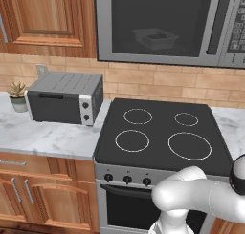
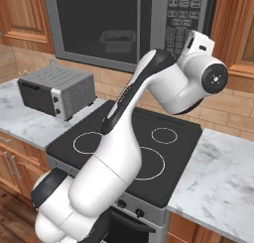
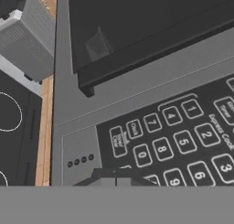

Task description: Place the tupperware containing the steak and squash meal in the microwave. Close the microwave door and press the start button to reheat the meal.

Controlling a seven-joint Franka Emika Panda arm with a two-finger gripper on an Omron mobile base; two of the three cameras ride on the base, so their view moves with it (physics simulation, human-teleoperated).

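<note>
The microwave [image 1: 167, 25] hangs above the stove with its door [image 1: 158, 20] closed and the dark bar handle [image 1: 217, 23] at the right. Through the dark window the clear tupperware [image 1: 155, 38] [image 2: 118, 41] sits inside, and the meal is only a dim dark patch in it. My arm reaches up to the keypad strip [image 2: 179, 16]. In the hand view my gripper [image 3: 116, 178] is shut, with its tips close to the keypad [image 3: 173, 136] near the lower number keys. Nothing is held.
A small grey toaster oven [image 1: 64, 98] stands on the marble counter [image 1: 43, 137] left of the black cooktop [image 1: 162, 132]. A small potted plant [image 1: 17, 95] sits at the far left. Wooden cabinets flank the microwave.
</note>
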